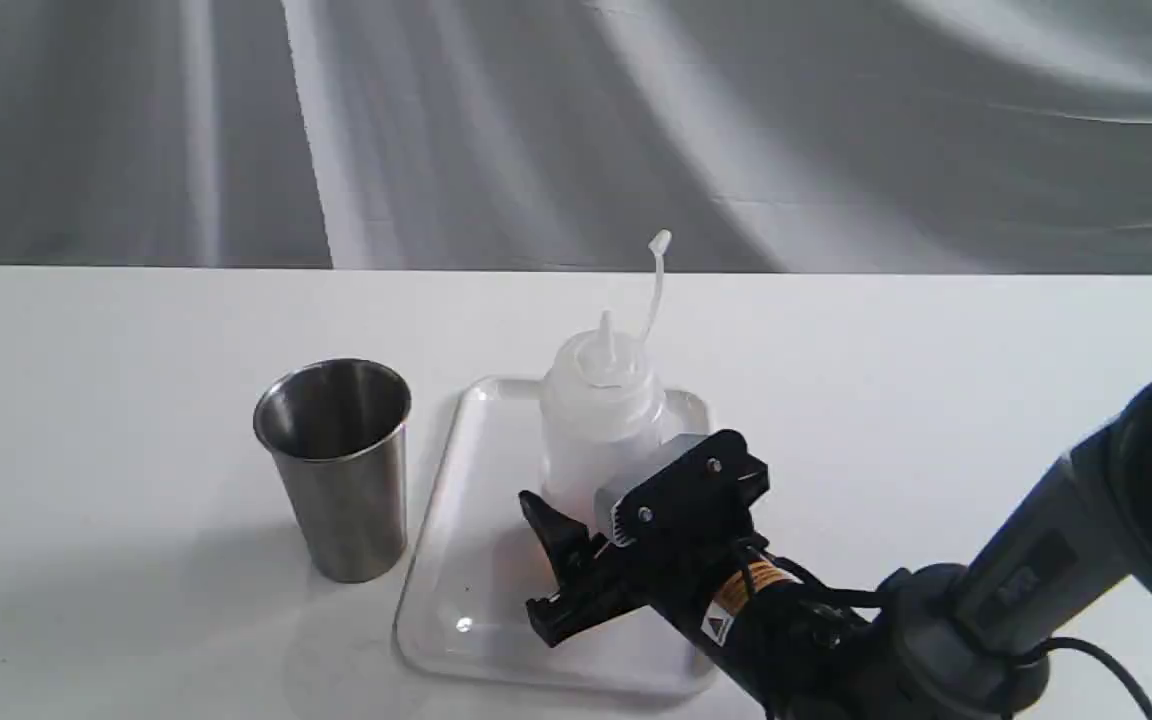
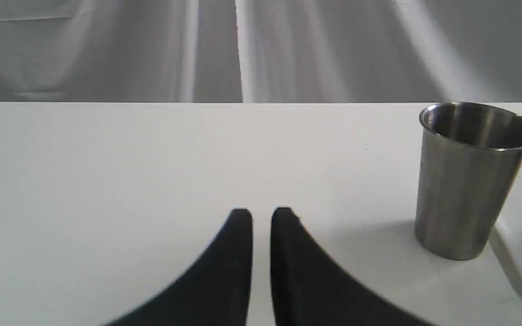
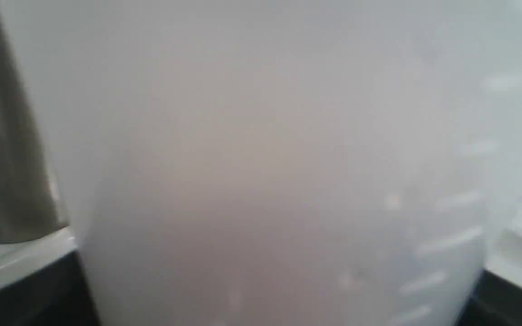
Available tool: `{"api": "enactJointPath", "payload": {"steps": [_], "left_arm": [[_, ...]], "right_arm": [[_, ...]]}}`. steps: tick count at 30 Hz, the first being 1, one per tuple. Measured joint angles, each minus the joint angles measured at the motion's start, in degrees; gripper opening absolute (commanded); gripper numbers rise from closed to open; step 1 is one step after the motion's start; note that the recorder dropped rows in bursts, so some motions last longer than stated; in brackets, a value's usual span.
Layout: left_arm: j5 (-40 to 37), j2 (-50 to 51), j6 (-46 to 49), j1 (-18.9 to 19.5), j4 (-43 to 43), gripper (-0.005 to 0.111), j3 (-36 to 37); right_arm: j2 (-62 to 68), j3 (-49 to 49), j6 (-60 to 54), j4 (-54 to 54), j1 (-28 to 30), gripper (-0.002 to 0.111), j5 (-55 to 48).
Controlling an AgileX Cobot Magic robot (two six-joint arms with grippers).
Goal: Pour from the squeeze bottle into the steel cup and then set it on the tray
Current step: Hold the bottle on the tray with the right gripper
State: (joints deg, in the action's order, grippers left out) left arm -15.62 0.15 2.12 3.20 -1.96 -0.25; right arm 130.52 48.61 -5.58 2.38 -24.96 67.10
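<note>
The squeeze bottle stands upright on the white tray, nozzle up, its cap strap curling above it, with a faint orange tint low in its body. My right gripper is shut on the bottle's lower body, one black finger on each side. In the right wrist view the bottle fills the frame, and both its edges meet the dark fingers. The steel cup stands upright on the table just left of the tray. My left gripper hovers well above the table, shut and empty, left of the cup.
The white table ends at a far edge against a grey draped cloth backdrop. My right arm reaches in from the lower right across the tray's near corner. The tray's rim shows beside the cup in the left wrist view.
</note>
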Motion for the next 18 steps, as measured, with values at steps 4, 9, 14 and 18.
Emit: {"api": "enactJointPath", "payload": {"steps": [4,9,14,18], "left_arm": [[0.0,0.0,0.0,0.0,0.0,0.008,0.0],[0.0,0.0,0.0,0.0,0.0,0.008,0.0],[0.0,0.0,0.0,0.0,0.0,0.008,0.0],[0.0,0.0,0.0,0.0,0.0,0.008,0.0]], "right_arm": [[0.0,0.0,-0.1,0.0,0.0,0.069,0.2],[0.0,0.0,-0.1,-0.2,0.0,0.086,1.6],[0.0,0.0,0.6,-0.2,0.0,0.089,2.0],[0.0,0.0,1.2,-0.2,0.0,0.089,2.0]]}}
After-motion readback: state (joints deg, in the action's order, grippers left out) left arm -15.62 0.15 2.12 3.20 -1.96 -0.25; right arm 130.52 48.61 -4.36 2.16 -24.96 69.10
